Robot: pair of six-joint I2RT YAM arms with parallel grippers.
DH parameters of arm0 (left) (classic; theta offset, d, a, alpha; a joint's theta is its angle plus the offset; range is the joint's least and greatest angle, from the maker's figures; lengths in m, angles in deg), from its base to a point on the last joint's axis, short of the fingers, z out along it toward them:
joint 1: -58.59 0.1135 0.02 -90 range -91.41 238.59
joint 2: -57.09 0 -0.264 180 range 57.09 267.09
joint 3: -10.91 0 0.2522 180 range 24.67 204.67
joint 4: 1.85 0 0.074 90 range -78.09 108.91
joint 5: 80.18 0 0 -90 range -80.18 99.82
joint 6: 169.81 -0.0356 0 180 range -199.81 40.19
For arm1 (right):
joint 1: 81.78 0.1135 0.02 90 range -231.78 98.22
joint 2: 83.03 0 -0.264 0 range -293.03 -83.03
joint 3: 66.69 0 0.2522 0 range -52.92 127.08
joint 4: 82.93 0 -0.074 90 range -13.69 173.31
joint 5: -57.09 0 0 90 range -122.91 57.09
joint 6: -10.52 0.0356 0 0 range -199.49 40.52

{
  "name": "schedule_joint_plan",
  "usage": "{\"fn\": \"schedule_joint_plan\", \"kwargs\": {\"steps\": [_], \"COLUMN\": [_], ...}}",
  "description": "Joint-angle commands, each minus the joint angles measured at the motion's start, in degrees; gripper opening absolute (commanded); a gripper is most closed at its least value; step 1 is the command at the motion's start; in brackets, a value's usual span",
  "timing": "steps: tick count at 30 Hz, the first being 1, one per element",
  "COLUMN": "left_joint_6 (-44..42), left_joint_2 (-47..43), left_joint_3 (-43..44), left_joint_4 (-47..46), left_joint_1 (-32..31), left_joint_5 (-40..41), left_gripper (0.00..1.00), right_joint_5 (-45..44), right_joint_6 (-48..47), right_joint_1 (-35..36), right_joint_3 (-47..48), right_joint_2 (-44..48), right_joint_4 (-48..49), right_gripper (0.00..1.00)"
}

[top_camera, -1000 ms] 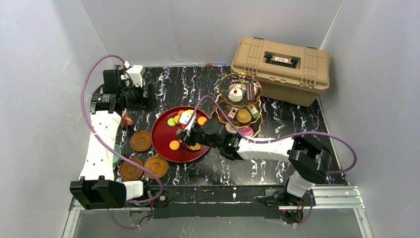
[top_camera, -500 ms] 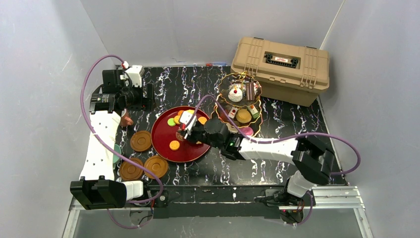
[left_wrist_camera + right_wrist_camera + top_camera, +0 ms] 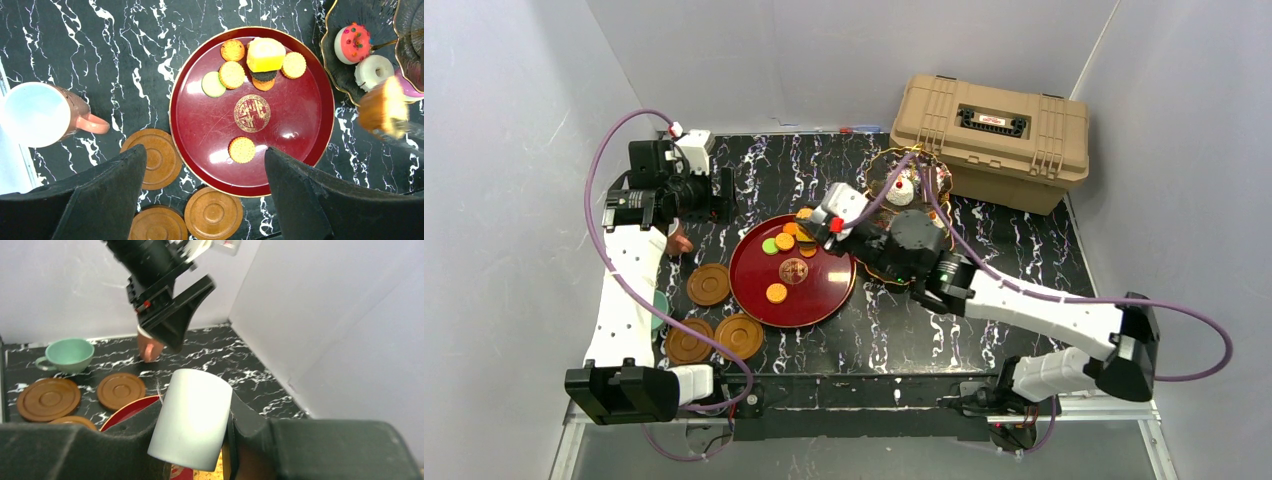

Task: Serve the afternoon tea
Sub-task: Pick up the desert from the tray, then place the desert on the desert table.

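Your right claw (image 3: 194, 432), half closed, grips a pale cylindrical cake (image 3: 192, 410); from above, the tiered stand (image 3: 884, 168) lies near it at two o'clock; your left claw (image 3: 204, 152) stands wide and empty.

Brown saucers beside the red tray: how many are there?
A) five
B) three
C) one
B: the left wrist view shows three round brown saucers lying close together just outside the red tray.
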Motion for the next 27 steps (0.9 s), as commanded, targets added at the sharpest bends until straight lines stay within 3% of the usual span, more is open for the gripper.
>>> {"fn": "schedule_joint_plan", "kwargs": {"steps": [1, 11, 22, 27], "left_joint_6": [0.00, -0.36, -0.04, -0.40], "left_joint_2": [-1.82, -2.09, -1.39, -1.39], "left_joint_3": [1.59, 1.51, 2.24, 2.49], "left_joint_4": [1.62, 1.75, 1.91, 2.13], "left_joint_1": [0.40, 0.46, 0.74, 0.76], "left_joint_5": [-0.99, -0.69, -1.23, -0.87], "left_gripper": [0.85, 0.86, 0.86, 0.85], "right_joint_5": [-4.24, -5.11, -7.86, -9.28], "right_joint_6": [-4.31, -5.52, -7.84, -8.19], "right_joint_1": [-1.14, -8.97, -10.66, -10.90], "right_joint_3": [1.67, -2.52, -5.08, -6.86], "right_joint_2": [4.64, 3.16, 2.23, 2.98], "right_joint_4": [-1.18, 5.98, 8.13, 8.95], "right_gripper": [0.01, 0.01, 0.01, 0.06]}}
